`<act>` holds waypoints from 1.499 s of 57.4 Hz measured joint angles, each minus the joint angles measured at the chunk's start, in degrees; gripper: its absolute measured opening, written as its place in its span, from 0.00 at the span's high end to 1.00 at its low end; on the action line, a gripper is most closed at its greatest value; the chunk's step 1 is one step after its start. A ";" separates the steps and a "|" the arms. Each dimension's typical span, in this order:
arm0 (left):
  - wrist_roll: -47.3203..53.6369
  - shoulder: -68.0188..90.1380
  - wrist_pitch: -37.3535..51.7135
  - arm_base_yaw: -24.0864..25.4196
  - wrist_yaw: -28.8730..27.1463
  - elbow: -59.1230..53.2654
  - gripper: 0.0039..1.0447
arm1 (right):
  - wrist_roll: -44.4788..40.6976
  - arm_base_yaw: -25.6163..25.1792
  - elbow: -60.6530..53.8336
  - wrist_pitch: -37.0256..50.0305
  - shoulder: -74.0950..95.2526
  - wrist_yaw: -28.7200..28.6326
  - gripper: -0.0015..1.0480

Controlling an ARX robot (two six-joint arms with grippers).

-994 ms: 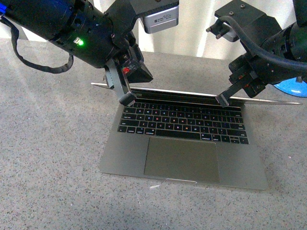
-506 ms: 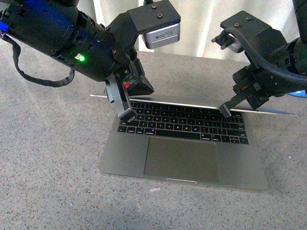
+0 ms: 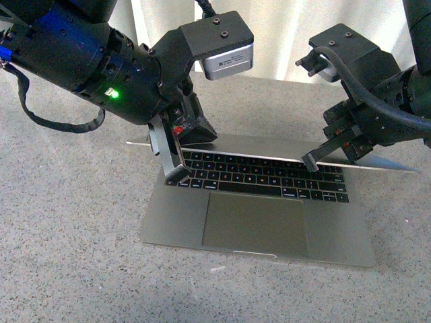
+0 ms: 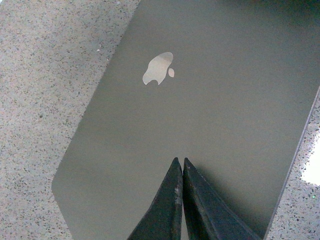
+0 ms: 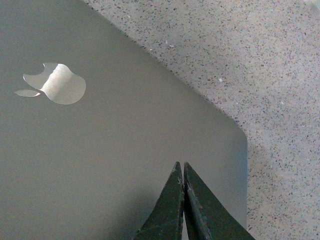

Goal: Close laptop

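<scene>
While lying flat on the speckled grey counter (image 3: 67,269), counts as just one laptop (image 3: 168,222): silver base nearest, with one large trackpad (image 3: 256,224) in front and one black keyboard (image 3: 262,176) behind it. Stands partly shut, lid (image 3: 269,145) tilted low over the back rows of keys, its thin front edge running across the front view from side to side. Bears one apple logo (image 4: 159,68) on the lid's grey outer face, plain in both wrist views.

Two grippers above that lid, one per arm. Left gripper (image 3: 176,176) near the lid's left end, fingers pinched fully together, gripping nothing. Right gripper (image 3: 311,161) near the right end, likewise pinched together, nothing between the fingers. Seen from each wrist, tips aimed down at the lid's outer face; seemingly pressing on it, though actual contact cannot be told. Well apart from each other, middle of the keyboard showing between.

Beyond the laptop, more counter, then a pale folded backdrop (image 3: 283,40).
</scene>
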 joint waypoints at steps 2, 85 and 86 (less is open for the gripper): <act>-0.02 0.02 0.13 0.02 0.02 -0.15 0.97 | 0.11 0.00 -0.09 0.04 0.02 0.00 0.99; -0.74 3.65 2.80 -0.85 1.01 -2.58 0.97 | 1.79 -1.07 -3.85 3.63 3.45 -0.35 0.99; -0.74 3.69 2.86 -0.85 1.03 -2.60 0.97 | 1.95 -1.07 -3.87 3.72 3.54 -0.37 0.99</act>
